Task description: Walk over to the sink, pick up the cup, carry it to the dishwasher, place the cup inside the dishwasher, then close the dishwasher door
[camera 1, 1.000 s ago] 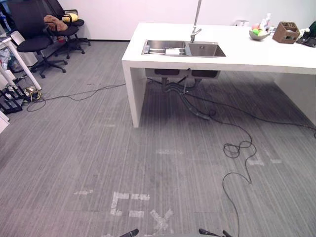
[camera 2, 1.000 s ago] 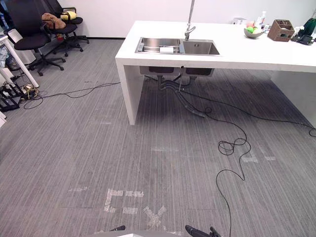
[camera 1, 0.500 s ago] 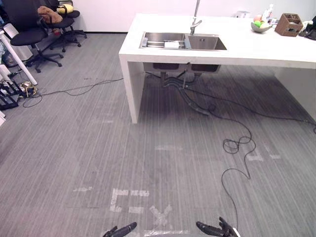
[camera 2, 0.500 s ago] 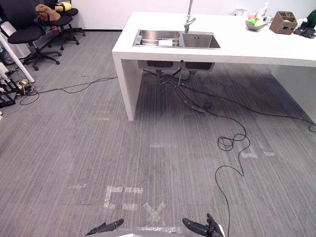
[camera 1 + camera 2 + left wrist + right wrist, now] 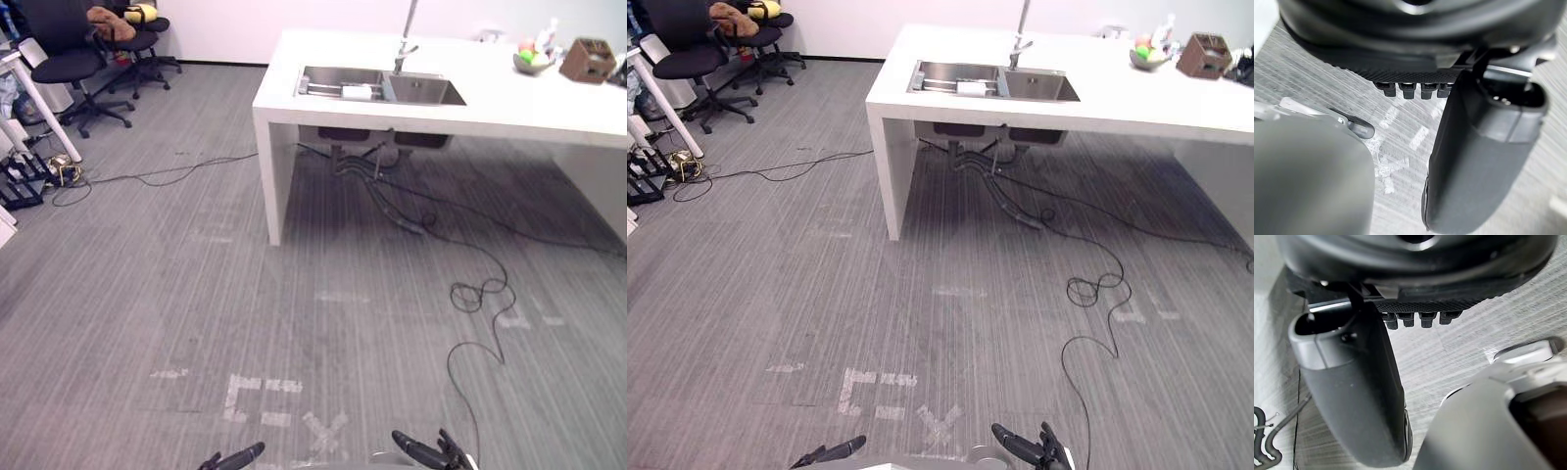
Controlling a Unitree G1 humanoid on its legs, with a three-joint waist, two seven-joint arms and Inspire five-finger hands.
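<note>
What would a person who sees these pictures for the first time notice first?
The white counter with its steel sink stands out at the upper centre-right. Black office chairs cluster at the far left, and white tape marks lie on the grey floor near the robot.

Office kitchenette: sink [image 5: 379, 86] counter [image 5: 509, 103], swivel chairs [image 5: 69, 59]
</note>
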